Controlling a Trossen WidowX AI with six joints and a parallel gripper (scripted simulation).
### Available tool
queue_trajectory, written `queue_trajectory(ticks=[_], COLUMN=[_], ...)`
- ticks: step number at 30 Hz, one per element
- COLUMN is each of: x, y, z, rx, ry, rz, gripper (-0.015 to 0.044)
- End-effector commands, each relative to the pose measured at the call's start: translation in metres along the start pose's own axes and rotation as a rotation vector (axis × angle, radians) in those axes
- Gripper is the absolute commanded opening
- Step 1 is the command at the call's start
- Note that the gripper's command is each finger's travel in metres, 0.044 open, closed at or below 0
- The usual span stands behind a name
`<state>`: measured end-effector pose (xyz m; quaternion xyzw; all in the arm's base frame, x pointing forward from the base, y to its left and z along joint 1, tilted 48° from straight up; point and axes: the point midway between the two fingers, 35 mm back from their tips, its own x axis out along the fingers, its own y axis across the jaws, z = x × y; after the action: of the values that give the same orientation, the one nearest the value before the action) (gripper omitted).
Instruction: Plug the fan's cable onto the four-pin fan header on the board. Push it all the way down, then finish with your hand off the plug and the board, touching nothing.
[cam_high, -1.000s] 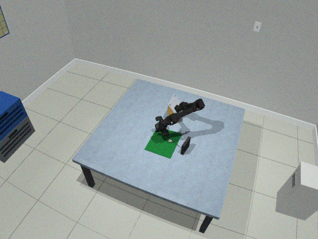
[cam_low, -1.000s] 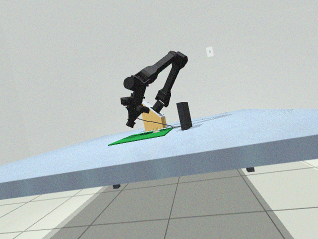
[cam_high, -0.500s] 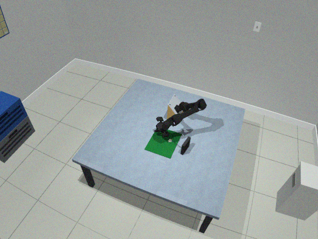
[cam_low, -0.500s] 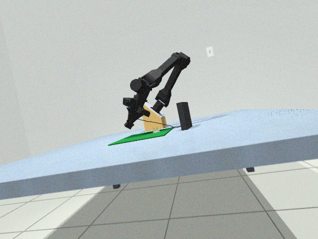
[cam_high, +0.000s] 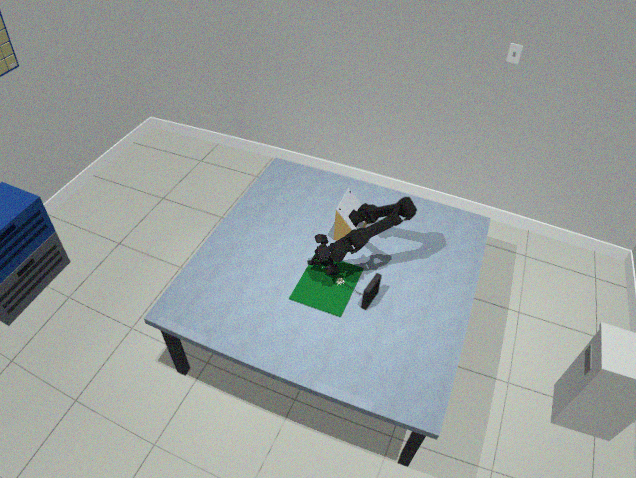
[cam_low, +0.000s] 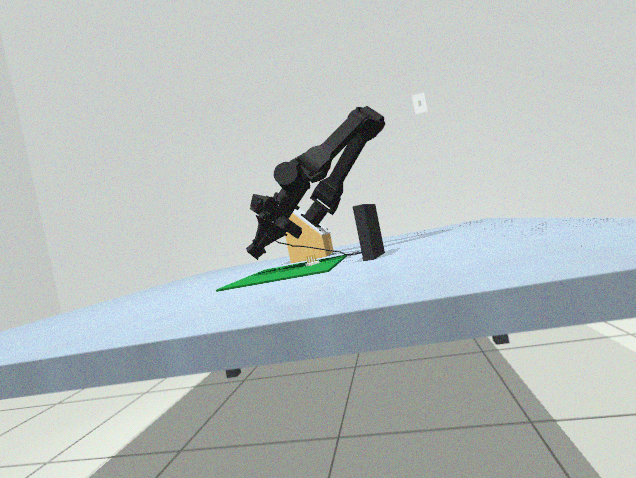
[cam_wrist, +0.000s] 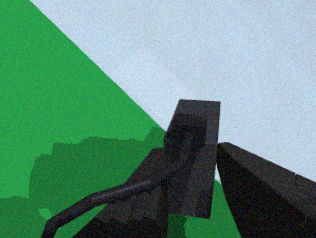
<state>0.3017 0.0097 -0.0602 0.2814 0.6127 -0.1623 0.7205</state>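
A flat green board lies on the blue-grey table. Its small pale four-pin header stands near the board's right edge; it is out of the wrist view. The fan, a black upright block, stands just right of the board. My gripper is shut on the black plug and holds it tilted, a little above the board's far edge, left of the header. The thin black cable trails back toward the fan.
A tan wedge-shaped block with a white face stands behind the board at the arm's base. A blue cabinet and a white box stand on the floor, away from the table.
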Motion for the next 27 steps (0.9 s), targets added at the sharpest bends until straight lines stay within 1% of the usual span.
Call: queue_trajectory(ticks=[1,27], x=[-0.002,-0.012], y=[0.000,0.005], z=[0.001,-0.002], rx=[0.013,0.094], ry=[-0.050,-0.326], rz=[-0.006,0.033], gripper=[0.0000,0.0000])
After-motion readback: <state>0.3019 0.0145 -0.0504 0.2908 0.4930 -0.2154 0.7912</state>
